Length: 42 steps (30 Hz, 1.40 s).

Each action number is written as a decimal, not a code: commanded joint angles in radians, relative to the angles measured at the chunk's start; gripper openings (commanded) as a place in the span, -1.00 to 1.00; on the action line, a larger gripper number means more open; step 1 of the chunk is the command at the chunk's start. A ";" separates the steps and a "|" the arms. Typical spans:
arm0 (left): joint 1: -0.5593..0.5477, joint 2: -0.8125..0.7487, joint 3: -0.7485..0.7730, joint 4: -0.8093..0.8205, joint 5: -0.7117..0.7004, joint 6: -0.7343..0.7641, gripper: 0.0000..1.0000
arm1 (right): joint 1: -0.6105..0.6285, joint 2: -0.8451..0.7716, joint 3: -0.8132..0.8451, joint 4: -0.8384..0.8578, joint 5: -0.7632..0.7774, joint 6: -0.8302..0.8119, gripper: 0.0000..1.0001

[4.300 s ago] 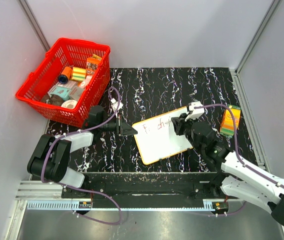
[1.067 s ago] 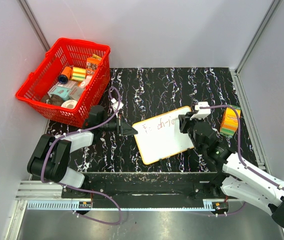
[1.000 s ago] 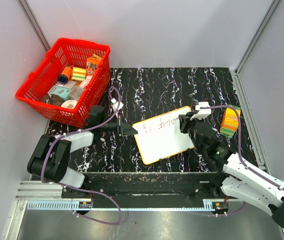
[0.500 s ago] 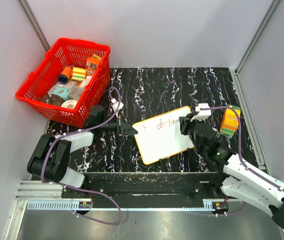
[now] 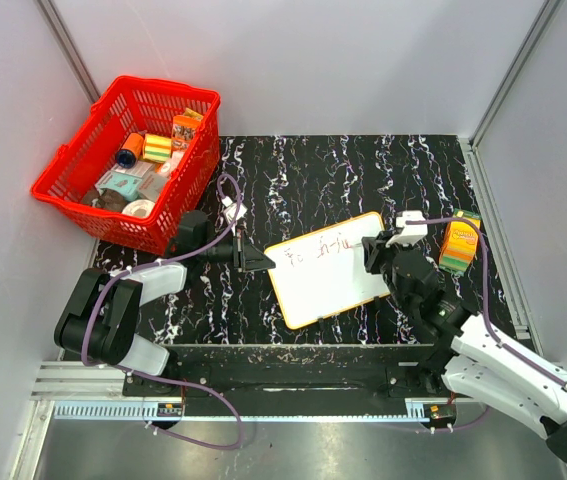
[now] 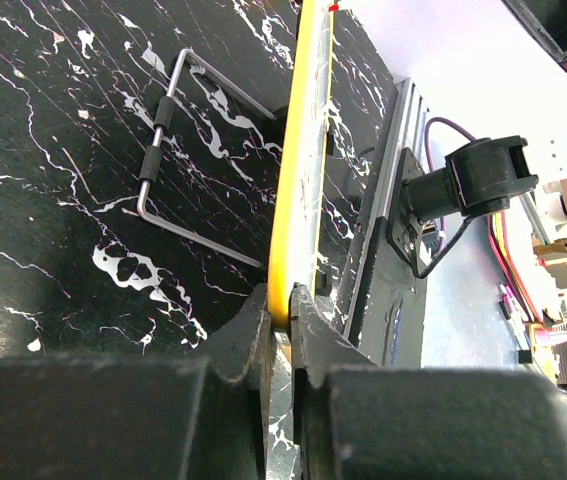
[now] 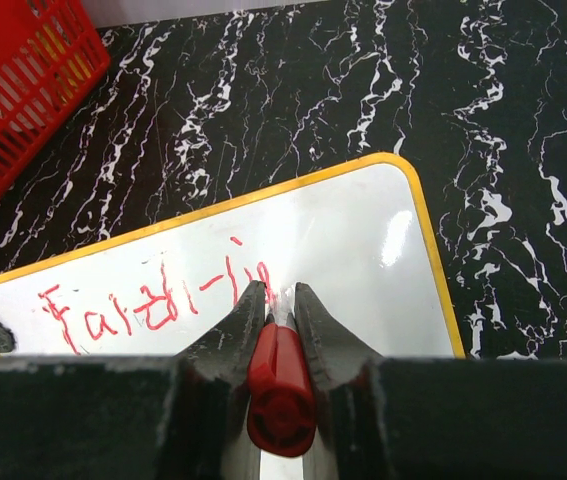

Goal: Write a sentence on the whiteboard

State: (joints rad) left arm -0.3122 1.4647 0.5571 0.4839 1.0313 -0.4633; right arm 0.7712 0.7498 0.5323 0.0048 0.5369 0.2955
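since the earliest frame the right gripper (image 5: 369,248) had slid rightward along the whiteboard (image 5: 328,290), and the red sentence (image 5: 318,250) had grown longer. from above, the whiteboard lay askew on the black marbled table (image 5: 313,170), its left corner at the left gripper (image 5: 260,261). in the left wrist view those jaws pinched the whiteboard's yellow edge. in the right wrist view the jaws clamped a red marker (image 7: 281,385), its tip on the whiteboard at the end of the writing.
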 commanded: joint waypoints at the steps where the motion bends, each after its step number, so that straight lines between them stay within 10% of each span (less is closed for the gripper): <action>1: -0.033 -0.004 -0.002 -0.038 -0.025 0.140 -1.00 | -0.007 -0.046 0.021 0.023 0.035 -0.001 -1.00; 42: -0.033 -0.006 -0.002 -0.041 -0.023 0.141 -1.00 | -0.026 0.068 0.047 0.095 0.112 -0.035 -1.00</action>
State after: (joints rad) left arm -0.3134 1.4643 0.5575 0.4835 1.0298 -0.4625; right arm 0.7589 0.8043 0.5468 0.0845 0.5934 0.2665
